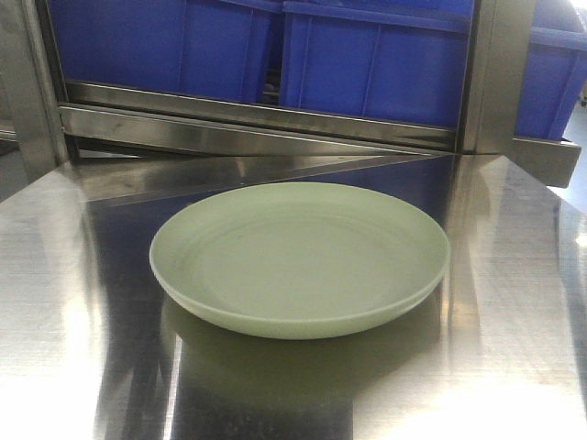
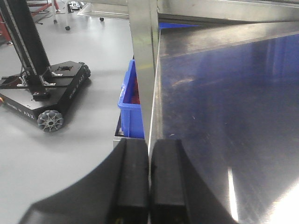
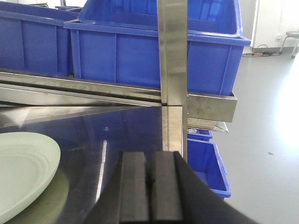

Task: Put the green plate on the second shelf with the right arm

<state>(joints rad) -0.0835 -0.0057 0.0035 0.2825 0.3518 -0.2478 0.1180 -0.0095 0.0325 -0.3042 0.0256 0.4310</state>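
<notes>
Steel fills most of what we see: a brushed stainless bench point(image 1: 514, 302) with a mirror-bright top carries the round, shallow, pale sage-green matte plate point(image 1: 298, 261). The plate lies flat near the middle of the bench, and its low raised rim and faint concentric rings are plain in the front-facing view. Behind it, past a steel rail, stand large blue plastic crates point(image 1: 367, 55) side by side.

From the right wrist view we find the right tool point(image 3: 149, 161) narrow, its two black fingers point(image 3: 134, 186) pressed together with nothing between them. It hangs low over the bench near the right edge. The plate point(image 3: 23, 172) shows at the lower left of that view, apart from the tool and untouched by it. Just ahead of the tool rises a square stainless steel post point(image 3: 173, 70), with the blue plastic crates point(image 3: 140, 56) behind it and a smaller blue bin point(image 3: 208, 163) lower down beside the bench.

From the left wrist view we find the left tool point(image 2: 149, 147) likewise narrow, black fingers point(image 2: 133, 177) closed on each other and holding nothing, at the bench's left edge. Beyond it, on the grey floor point(image 2: 84, 135), stands a black wheeled cart point(image 2: 46, 93) with a tall black mast. The plate is out of this view.
</notes>
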